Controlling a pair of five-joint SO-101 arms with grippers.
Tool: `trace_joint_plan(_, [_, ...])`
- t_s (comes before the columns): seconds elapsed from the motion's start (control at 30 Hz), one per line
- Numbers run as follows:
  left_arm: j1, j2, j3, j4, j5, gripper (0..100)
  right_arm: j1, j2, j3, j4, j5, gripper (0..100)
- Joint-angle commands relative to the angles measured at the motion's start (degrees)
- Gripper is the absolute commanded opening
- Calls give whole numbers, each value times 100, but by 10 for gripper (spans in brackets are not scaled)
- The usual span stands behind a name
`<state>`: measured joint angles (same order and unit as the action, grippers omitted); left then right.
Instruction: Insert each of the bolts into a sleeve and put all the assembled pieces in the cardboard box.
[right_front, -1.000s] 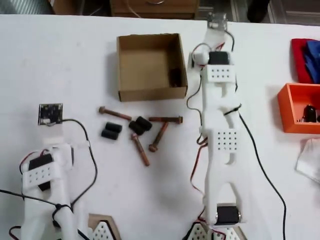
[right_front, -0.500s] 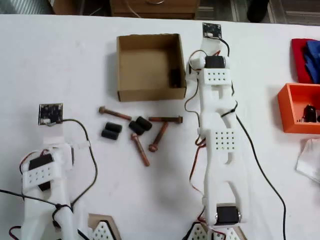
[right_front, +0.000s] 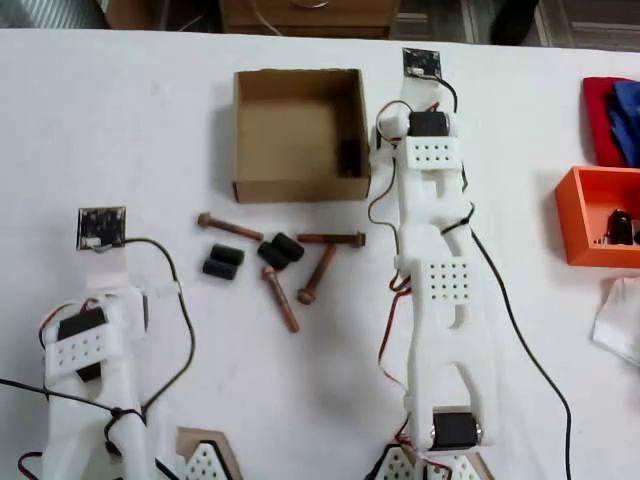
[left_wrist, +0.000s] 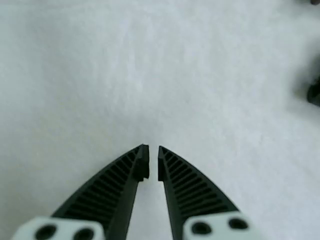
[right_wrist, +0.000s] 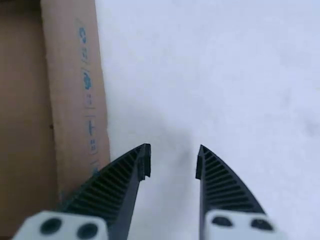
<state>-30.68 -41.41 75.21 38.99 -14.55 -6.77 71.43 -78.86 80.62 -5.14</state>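
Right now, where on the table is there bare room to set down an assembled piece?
Bare table left of the box, and a wide patch between the right arm and the orange bin. Crowded on the arms' side of the box: four bolts and the sleeves lie clustered there.

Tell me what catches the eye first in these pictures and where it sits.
A tangle of four rusty bolts and black sleeves lies mid-table, on the near side of the open cardboard box, which holds one dark piece against its wall. The right arm lies stretched alongside the box, and a bright orange bin sits at the table's far right edge.
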Motion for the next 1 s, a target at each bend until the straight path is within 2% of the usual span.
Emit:
trace_joint_plan(0.0, [-18,-70,-31,-88,-26,60,-251,-84,-167,101,26,144])
trace_joint_plan(0.5, [-18,-70,-31,-88,-26,60,-321,-813,-176,347,18,144])
trace_joint_plan(0.77, [-18,-70,-31,-88,-26,60,207,-1851,-176,1349,18,144])
trace_joint_plan(0.87, [-18,-70,-31,-88,-26,60,207,-2237,-167,1912,35,144])
trace_joint_plan(0.97, [-18,-70,-31,-88,-26,60,127,-2527,-114,2053,343,144])
